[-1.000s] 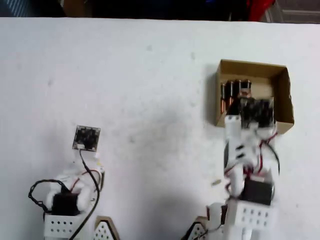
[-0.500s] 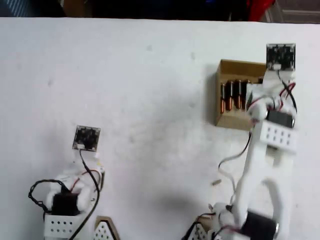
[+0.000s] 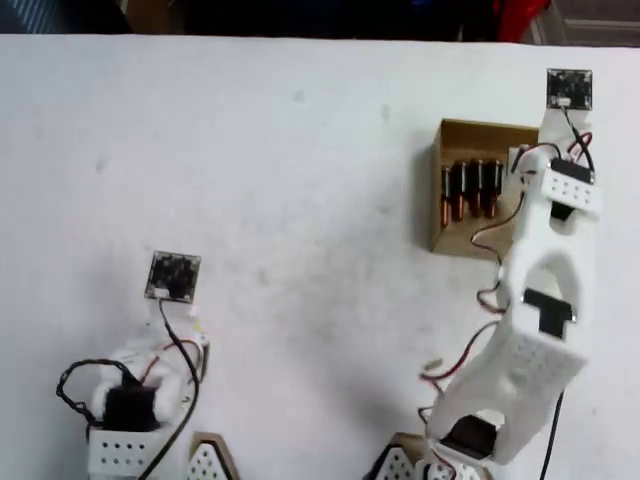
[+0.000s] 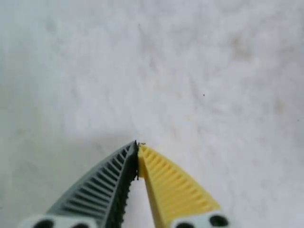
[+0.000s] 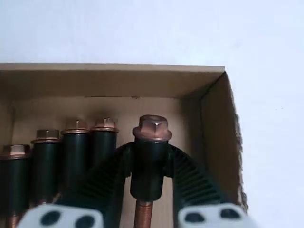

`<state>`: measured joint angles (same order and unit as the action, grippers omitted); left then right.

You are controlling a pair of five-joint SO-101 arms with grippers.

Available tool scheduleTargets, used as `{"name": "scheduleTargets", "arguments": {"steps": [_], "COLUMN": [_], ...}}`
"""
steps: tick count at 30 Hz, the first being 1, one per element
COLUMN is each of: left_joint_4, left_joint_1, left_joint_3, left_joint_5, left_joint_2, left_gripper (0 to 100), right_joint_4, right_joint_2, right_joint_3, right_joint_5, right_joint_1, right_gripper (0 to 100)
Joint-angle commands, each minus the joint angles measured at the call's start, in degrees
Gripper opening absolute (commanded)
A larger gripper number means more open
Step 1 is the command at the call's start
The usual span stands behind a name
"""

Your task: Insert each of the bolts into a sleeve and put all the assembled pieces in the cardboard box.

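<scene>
Bolt-and-sleeve piece [image 5: 151, 142] sits clamped in my right gripper [image 5: 149, 156], over the cardboard box [image 5: 114, 81] beside four boxed pieces [image 5: 71, 156]. I advise lowering it level into the free gap before releasing.

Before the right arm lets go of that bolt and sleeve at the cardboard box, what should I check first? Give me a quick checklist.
1. Right gripper shut on the sleeve: ok.
2. Bolt seated through the sleeve, with the head at one end and the shank showing at the other: ok.
3. Sleeve lined up inside the cardboard box walls: appears ok.
4. Free space beside the four assembled pieces lying in the box: ok.
5. Height of the sleeve above the box floor: cannot tell.
6. Left gripper shut, empty, over the table, away from the box: ok.
</scene>
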<state>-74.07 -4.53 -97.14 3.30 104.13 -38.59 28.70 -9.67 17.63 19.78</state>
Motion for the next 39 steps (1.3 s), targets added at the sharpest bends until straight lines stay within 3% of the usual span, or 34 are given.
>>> {"name": "scheduleTargets", "arguments": {"steps": [1, 8, 16, 24, 35, 39], "left_joint_4": [0.44, 0.44, 0.44, 0.44, 0.44, 0.44], "left_joint_1": [0.31, 0.31, 0.31, 0.31, 0.48, 0.48], "left_joint_3": [0.18, 0.18, 0.18, 0.18, 0.18, 0.18], "left_joint_5": [0.53, 0.53, 0.53, 0.53, 0.53, 0.53], "left_joint_2": [0.57, 0.57, 0.57, 0.57, 0.57, 0.57], "left_gripper": [2, 2, 2, 2, 2, 2], "right_joint_4": [-3.56, -9.27, -17.63, -24.31, -45.14, -52.70], "right_joint_2": [4.53, 16.31, 22.73, 22.73, 22.81, 22.90], "right_joint_3": [-10.90, -23.38, -33.76, -41.14, -63.74, -71.82], "right_joint_5": [0.62, 0.62, 0.62, 0.09, 0.09, 0.09], "right_joint_1": [-0.04, -1.54, -3.74, -3.82, -3.91, -5.49], "right_gripper": [1.7, 2.4, 20.5, 18.7, 1.4, 2.9]}}
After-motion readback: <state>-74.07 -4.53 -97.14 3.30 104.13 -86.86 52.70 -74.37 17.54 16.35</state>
